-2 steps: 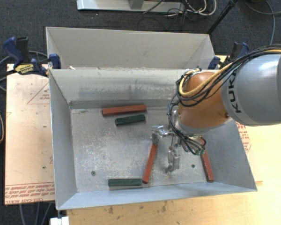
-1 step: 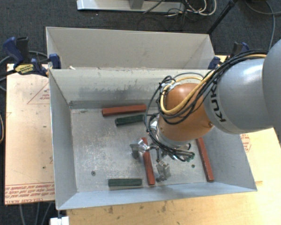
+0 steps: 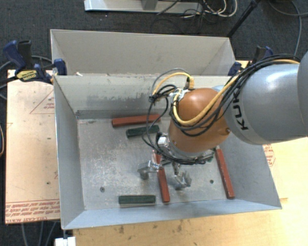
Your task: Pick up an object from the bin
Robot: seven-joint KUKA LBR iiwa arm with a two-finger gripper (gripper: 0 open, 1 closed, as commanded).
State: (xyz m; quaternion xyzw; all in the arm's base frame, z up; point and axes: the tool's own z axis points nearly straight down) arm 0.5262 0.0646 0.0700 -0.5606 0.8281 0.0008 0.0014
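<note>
Grey metal bin (image 3: pixel 66 137), five loose bars on its floor. Front left: dark green bar (image 3: pixel 137 200). Rear: long red bar (image 3: pixel 136 120), second green bar (image 3: pixel 142 131) just beside it. Centre: tool (image 3: pixel 162 177) released, fingers spread either side of a red stick (image 3: pixel 165 191). Right: another red bar (image 3: pixel 225 173), lying apart.

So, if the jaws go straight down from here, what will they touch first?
Most likely the red stick lying on the bin floor between the open jaws, though depth is hard to judge.
</note>
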